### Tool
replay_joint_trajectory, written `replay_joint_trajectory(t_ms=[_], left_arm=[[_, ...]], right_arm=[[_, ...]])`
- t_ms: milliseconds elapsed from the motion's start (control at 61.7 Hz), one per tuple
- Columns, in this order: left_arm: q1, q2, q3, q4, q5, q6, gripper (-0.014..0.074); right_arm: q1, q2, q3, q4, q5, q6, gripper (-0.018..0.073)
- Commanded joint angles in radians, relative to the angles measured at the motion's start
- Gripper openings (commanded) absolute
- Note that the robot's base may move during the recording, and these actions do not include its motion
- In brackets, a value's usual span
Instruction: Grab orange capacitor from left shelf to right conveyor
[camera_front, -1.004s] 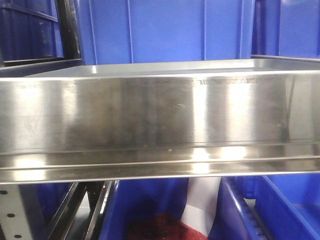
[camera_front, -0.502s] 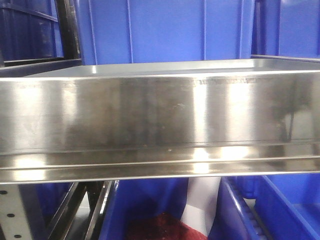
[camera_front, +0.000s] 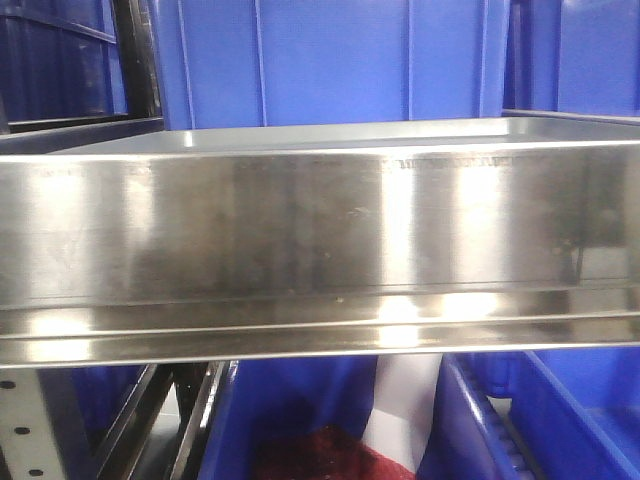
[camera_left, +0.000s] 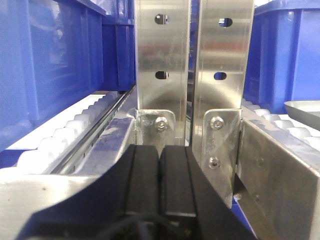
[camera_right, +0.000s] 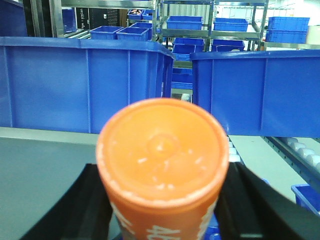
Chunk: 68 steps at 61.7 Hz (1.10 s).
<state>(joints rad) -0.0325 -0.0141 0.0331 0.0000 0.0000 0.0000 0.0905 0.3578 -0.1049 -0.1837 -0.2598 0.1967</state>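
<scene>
**Right claw** (camera_right: 162, 172): The two black fingers (camera_right: 92, 202) flank the orange capacitor (camera_right: 162, 150) and pinch it from both sides. The capacitor stands upright between them, its flat round top facing the wrist camera. White numerals are partly visible low on its side. Its base is out of view, so contact with the flat grey surface (camera_right: 40, 165) at lower left cannot be determined. Large blue bins (camera_right: 80, 85) stand behind it.

**Left claw** (camera_left: 160, 165): The black pads are pressed together and hold nothing. The claw sits just before two upright metal posts (camera_left: 162, 55) with oval holes. White roller tracks (camera_left: 65, 137) run along either side.

**Front view**: The left shelf (camera_front: 320, 220) fills the frame with its tall, reflective steel lip. Neither claw nor the capacitor appears here.
</scene>
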Motion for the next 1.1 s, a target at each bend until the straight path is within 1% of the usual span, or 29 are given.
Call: replay_joint_trajectory(t_ms=[0, 1085], left_arm=[[-0.008, 0.010, -0.008, -0.005, -0.090, 0.000, -0.0105], [-0.008, 0.010, -0.008, -0.005, -0.090, 0.000, -0.0105]], right_arm=[[-0.006, 0.002, -0.030, 0.004, -0.100, -0.010, 0.0055], [-0.006, 0.002, -0.030, 0.004, -0.100, -0.010, 0.0055]])
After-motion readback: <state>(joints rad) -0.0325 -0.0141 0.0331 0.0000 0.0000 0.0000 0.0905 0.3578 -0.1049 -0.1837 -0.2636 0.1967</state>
